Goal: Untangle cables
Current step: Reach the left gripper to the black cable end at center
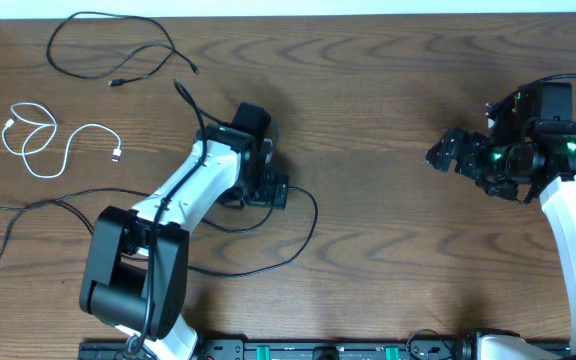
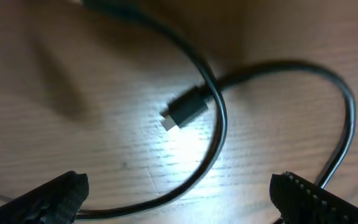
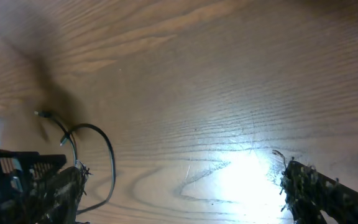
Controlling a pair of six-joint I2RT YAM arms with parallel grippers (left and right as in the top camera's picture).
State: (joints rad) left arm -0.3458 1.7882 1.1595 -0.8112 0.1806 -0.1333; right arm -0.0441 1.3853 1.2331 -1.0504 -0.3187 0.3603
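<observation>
Status: two of three cords look sorted. The short thin black cable with small plugs lies in an open curl at the far-left corner of the brown wood-grain desk. The short white cable is coiled just below it. The two sit near each other but apart, with no crossings between them.

What's left is the long thin black cable. It comes in from the desk's left edge, passes under the left arm and swings a wide loop out to that arm's right. The left hand hangs low right over it.

Left wrist view: left hand is wide open, with nothing clamped. The long cable lies on the wood below and between the fingers. Its small black end plug sits inside a curl, and the plug's own strand crosses the curl just beside the plug. I can't tell which strand is on top, the view is blurred.

Right hand is parked well away on the right side, also spread open and empty. Its wrist view shows bare wood under it.

My read is that we're on the last cable, between grasps.

Next move needs:
- re-grip at or just behind the plug, low enough to catch the thin cord
- draw the plug out across the curl, away from the loop, so the crossing opens
- keep it off the other two cables

Risk: dragging could tighten the curl rather than open it.
</observation>
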